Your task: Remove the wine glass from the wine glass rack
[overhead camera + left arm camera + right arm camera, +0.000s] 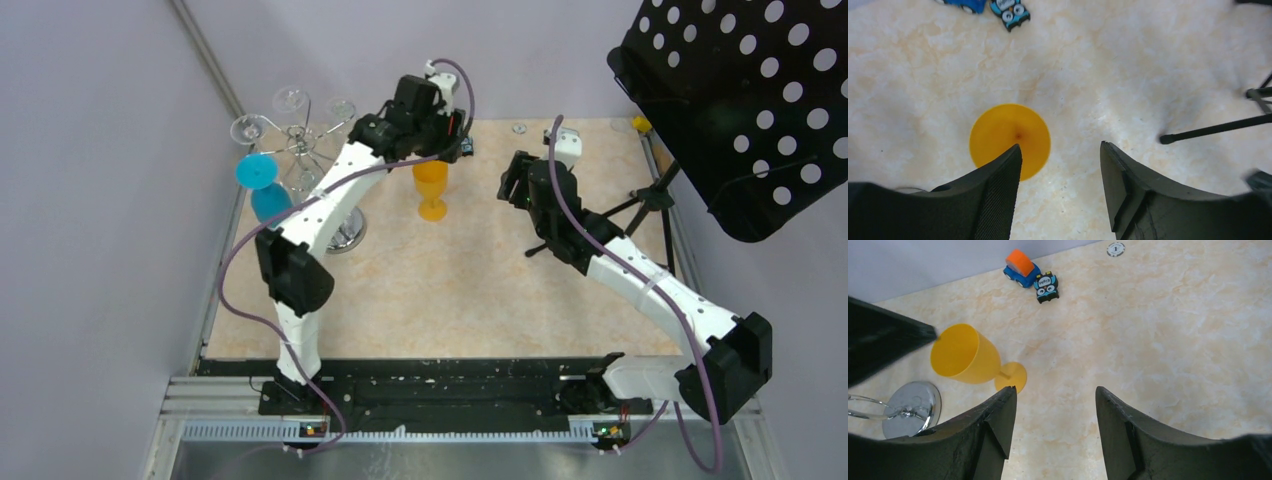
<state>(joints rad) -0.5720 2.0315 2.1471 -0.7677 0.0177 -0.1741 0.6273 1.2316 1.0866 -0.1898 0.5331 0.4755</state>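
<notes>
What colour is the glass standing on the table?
Yellow-orange; the wine glass shows best in the right wrist view.

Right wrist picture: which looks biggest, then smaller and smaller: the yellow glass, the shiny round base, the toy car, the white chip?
1. yellow glass
2. shiny round base
3. toy car
4. white chip
The car and chip sit farther away, so they may only look small.

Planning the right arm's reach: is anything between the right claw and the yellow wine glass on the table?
Nothing visible on the table does: bare top lies between the right claw and the yellow wine glass. The open left claw hangs above the glass, blocking only a reach from above.
</notes>
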